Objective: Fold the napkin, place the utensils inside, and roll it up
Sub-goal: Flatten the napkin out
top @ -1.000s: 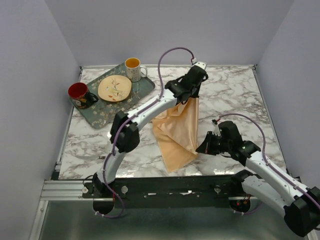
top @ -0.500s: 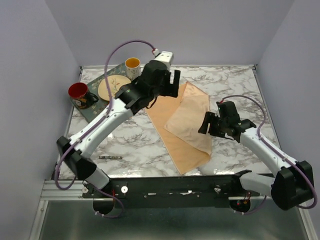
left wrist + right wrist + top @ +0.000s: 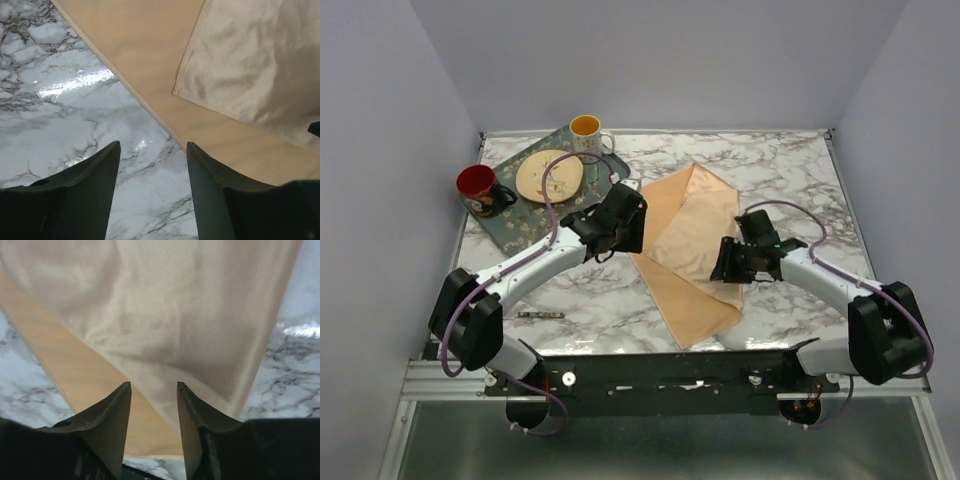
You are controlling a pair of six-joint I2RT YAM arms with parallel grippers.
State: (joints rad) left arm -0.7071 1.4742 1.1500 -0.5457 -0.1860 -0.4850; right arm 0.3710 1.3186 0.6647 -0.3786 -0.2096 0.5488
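Note:
The peach-tan napkin [image 3: 692,250] lies flat on the marble table, folded, with a paler upper layer [image 3: 250,65] over a darker lower one [image 3: 160,45]. My left gripper [image 3: 628,232] hovers at the napkin's left edge. In the left wrist view it [image 3: 152,150] is open over bare marble with nothing between its fingers. My right gripper [image 3: 723,268] sits over the napkin's right side. The right wrist view shows it [image 3: 153,386] open above the folded layer [image 3: 190,305], holding nothing. One thin metal utensil [image 3: 540,315] lies on the table at the front left.
A patterned tray [image 3: 525,228] at the back left carries a cream floral plate [image 3: 549,176], a red mug [image 3: 477,186] and a white mug with an orange inside [image 3: 586,134]. Grey walls close in the table on three sides.
Both grippers have let go of the napkin, which now lies folded flat. The left arm has dropped back from the far side to the napkin's left edge. The right gripper has shifted slightly toward the far side.

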